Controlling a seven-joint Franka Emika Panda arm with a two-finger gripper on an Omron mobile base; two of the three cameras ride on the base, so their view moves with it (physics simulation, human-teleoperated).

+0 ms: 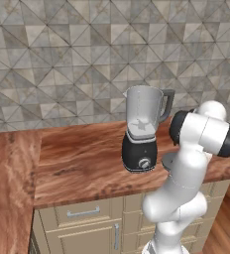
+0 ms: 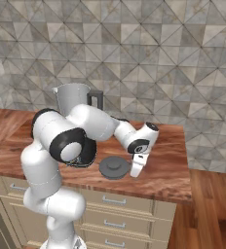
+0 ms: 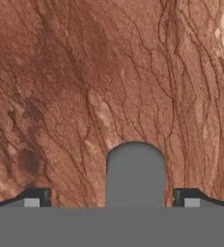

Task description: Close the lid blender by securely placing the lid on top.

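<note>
Standing on the wooden table, the blender is seen near the tiled back wall, its clear jar open at the top and its dark handle turned to the right in the left base view. The rounded black base carries a silver dial on its front. In the right base view the jar is partly hidden behind the white arm, which reaches forward and down over the table. The lid is seen lying flat on the table to the right of the blender base, its raised centre knob pointing up; in the left base view it is mostly hidden behind the arm. The gripper is held low just beside the lid's right edge, pointing down at the table. In the hand view the 2 fingertips are set wide apart at the bottom corners, so the gripper is spread open with nothing between its fingers, and a rounded grey shape, apparently the lid's knob, rises between them against the wood grain.
</note>
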